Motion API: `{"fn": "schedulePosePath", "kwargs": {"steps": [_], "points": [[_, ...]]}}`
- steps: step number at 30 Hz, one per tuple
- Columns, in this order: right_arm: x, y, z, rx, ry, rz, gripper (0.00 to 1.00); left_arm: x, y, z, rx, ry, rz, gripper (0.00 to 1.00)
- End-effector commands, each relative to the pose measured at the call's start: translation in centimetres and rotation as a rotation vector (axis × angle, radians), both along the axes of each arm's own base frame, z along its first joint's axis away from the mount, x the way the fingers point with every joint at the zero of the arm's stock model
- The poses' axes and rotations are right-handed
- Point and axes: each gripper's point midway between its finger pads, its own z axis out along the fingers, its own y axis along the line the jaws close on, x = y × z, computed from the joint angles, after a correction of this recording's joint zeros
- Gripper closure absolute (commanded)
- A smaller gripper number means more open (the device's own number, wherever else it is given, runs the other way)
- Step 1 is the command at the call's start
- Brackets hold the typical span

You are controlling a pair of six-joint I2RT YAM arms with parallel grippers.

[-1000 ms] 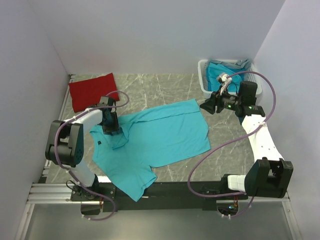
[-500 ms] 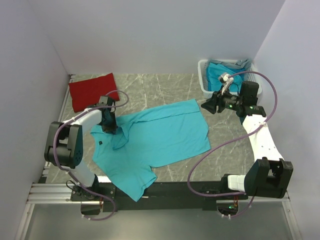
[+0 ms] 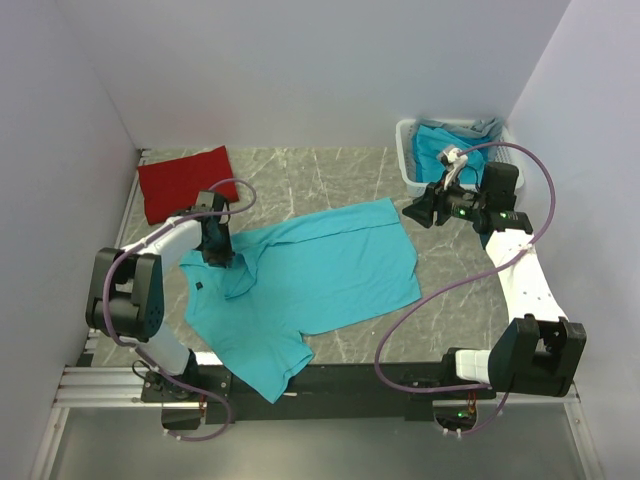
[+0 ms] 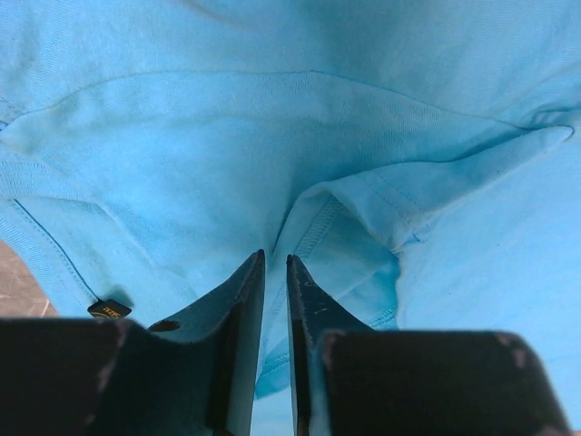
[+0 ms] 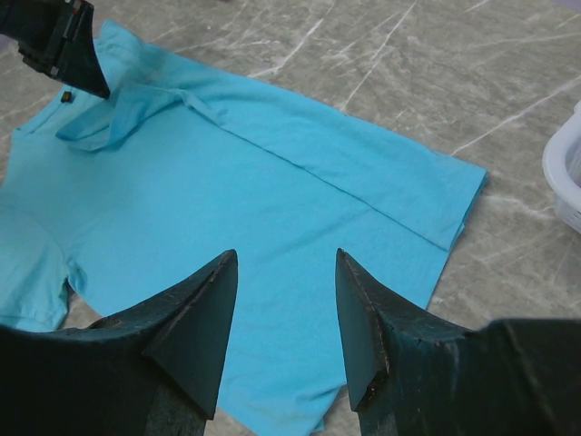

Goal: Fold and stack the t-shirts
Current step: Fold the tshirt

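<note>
left claw (image 4: 274, 259) shifted slightly, nearly closed at turquoise t-shirt (image 4: 272, 118) collar, grip unclear; right claw (image 5: 286, 259) open, empty.

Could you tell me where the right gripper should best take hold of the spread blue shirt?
Likely the hem's far corner, coming from above on the right. The shirt lies flat, hem towards the right gripper, which hovers open beside that corner; flat cloth offers only edges and corners to pinch.

Left hand (image 4: 275, 259) nearly closed; right hand (image 5: 286, 259) open.
</note>
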Motion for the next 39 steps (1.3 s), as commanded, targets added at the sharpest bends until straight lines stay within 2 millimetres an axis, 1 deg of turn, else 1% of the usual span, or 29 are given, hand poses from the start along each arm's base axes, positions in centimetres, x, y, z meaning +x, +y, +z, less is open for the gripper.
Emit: {"fn": "schedulePosePath", "kwargs": {"steps": [1,8,10,16,24,25,26,29,32,35,39], "points": [[-0.1,0.0,0.4,0.012,-0.017,0.009,0.46,0.4,-0.2,1.2,-0.004,-0.029,-0.023,0.78],[-0.2,-0.1,0.5,0.017,-0.017,0.009,0.46,-0.3,0.6,0.0,0.035,0.01,-0.015,0.77],[-0.2,-0.1,0.5,0.018,-0.017,0.009,0.46,-0.5,0.5,-0.3,0.028,0.019,-0.019,0.77],[-0.2,-0.3,0.6,0.023,-0.017,0.007,0.46,-0.8,0.0,-0.8,0.005,0.033,-0.033,0.83],[-0.2,-0.4,0.7,0.027,-0.019,0.005,0.46,-1.4,0.3,-1.6,0.022,0.06,-0.032,0.82],[-0.2,-0.4,0.6,0.029,-0.015,0.003,0.46,-1.3,0.2,-1.5,0.019,0.058,-0.035,0.82],[-0.2,-0.4,0.6,0.029,-0.015,0.003,0.46,-1.3,0.2,-1.5,0.018,0.056,-0.033,0.86],[-0.1,-0.5,0.6,0.028,-0.017,0.001,0.46,-1.1,0.0,-0.9,0.017,0.039,-0.034,0.93],[-0.2,-0.5,0.6,0.029,-0.015,0.003,0.46,-0.6,-0.1,0.3,0.015,0.005,-0.034,0.96],[-0.2,-0.5,0.6,0.03,-0.013,0.001,0.46,-0.3,-0.4,1.4,0.007,-0.021,-0.038,0.99],[-0.1,-0.5,0.6,0.029,-0.015,0.003,0.46,-0.2,-0.7,2.3,-0.003,-0.04,-0.047,0.99]]}}
